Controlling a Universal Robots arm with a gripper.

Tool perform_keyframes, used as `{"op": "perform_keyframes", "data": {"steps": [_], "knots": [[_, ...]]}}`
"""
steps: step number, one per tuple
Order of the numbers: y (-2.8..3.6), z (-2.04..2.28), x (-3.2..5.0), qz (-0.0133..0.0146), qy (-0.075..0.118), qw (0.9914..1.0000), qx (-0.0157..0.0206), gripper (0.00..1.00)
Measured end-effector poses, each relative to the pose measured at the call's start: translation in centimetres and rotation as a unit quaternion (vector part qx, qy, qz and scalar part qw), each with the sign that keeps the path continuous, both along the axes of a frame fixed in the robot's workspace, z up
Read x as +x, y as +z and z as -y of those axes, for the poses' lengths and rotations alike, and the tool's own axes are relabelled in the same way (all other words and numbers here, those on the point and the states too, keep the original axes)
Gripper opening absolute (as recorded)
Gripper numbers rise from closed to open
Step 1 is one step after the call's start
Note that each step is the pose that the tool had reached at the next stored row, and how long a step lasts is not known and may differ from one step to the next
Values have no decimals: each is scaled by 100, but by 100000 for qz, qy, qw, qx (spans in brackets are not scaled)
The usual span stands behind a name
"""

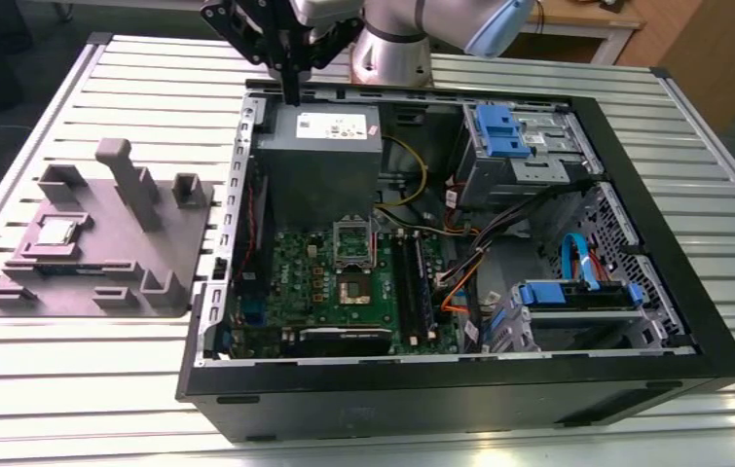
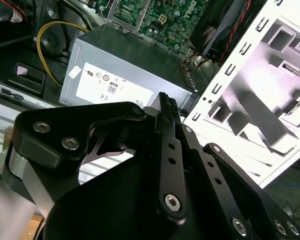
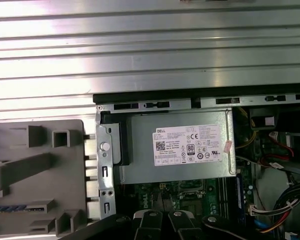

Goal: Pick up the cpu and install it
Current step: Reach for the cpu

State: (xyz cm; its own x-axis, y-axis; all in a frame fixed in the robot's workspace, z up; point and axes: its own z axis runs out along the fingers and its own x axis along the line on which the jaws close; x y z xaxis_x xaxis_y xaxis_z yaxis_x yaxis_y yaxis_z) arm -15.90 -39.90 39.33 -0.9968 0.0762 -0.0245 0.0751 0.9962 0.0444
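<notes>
The cpu [image 1: 55,232], a small square chip with a silver top, lies in a recess of the grey holder block [image 1: 146,263] on the exterior view's left, outside the computer. My gripper [image 1: 292,94] hangs high over the case's rear edge, above the grey power supply [image 1: 319,146], far from the chip. Its black fingers are shut with nothing between them, as the second wrist view shows at the gripper [image 2: 166,102]. On the green motherboard, the socket [image 1: 354,282] lies open below the power supply.
The black computer case [image 1: 471,384] lies on its side on a slatted metal table [image 1: 82,389]. Inside are drive cages with blue clips [image 1: 510,136], loose cables [image 1: 471,263] and memory slots [image 1: 406,282]. The holder block carries a tall post [image 1: 127,180].
</notes>
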Motion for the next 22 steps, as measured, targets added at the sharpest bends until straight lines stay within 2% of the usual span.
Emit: {"op": "perform_keyframes", "data": {"steps": [22], "knots": [[0,0,-101,-3,0,100000,-3,10]]}}
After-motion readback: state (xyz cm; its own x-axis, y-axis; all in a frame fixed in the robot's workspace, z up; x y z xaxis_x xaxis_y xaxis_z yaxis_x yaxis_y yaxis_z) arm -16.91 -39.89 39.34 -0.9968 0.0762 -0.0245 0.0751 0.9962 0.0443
